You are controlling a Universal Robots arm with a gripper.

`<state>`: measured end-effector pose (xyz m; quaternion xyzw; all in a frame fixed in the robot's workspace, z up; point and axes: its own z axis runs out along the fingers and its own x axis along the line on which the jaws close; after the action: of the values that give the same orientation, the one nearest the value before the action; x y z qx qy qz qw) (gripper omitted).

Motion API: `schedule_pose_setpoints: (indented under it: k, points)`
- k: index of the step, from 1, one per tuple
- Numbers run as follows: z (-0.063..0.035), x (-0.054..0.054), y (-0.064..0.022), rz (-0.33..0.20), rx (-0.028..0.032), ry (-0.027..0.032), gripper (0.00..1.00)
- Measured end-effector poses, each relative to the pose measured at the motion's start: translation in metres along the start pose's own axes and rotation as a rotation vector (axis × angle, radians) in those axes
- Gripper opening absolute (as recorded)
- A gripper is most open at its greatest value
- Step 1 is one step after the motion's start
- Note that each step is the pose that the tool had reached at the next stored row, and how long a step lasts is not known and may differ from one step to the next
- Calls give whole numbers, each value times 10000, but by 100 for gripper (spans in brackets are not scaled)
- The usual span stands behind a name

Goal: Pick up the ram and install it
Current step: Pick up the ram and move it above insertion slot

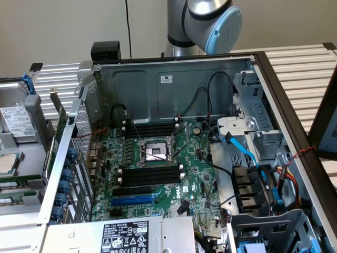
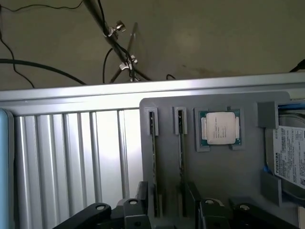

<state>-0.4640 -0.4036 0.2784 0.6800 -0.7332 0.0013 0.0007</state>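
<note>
Two ram sticks stand on edge in the slots of a grey holder tray (image 2: 224,176): one ram (image 2: 153,157) and a second ram (image 2: 180,157), side by side. My gripper (image 2: 167,202) hovers over their near ends, open, with one black finger (image 2: 143,195) outside the first stick and the other outside the second. Nothing is held. In the exterior view the same tray (image 1: 31,153) lies at the left, with the green ram edges (image 1: 11,184) low on it. The open computer case holds the motherboard (image 1: 195,174) with empty black memory slots (image 1: 150,174).
A processor chip (image 2: 219,128) and a hard drive (image 2: 290,157) share the tray. The case walls (image 1: 174,84), blue cables (image 1: 247,153) and drive cage stand at the exterior view's right. A blue slot (image 1: 134,200) lies below the black ones. The arm's elbow (image 1: 210,21) is behind the case.
</note>
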Motion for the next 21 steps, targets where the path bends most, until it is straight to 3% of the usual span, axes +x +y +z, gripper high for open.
schedule_pose_setpoints:
  k: [21]
  points:
    - [381, 22, -81, -256, 0, 0, 45]
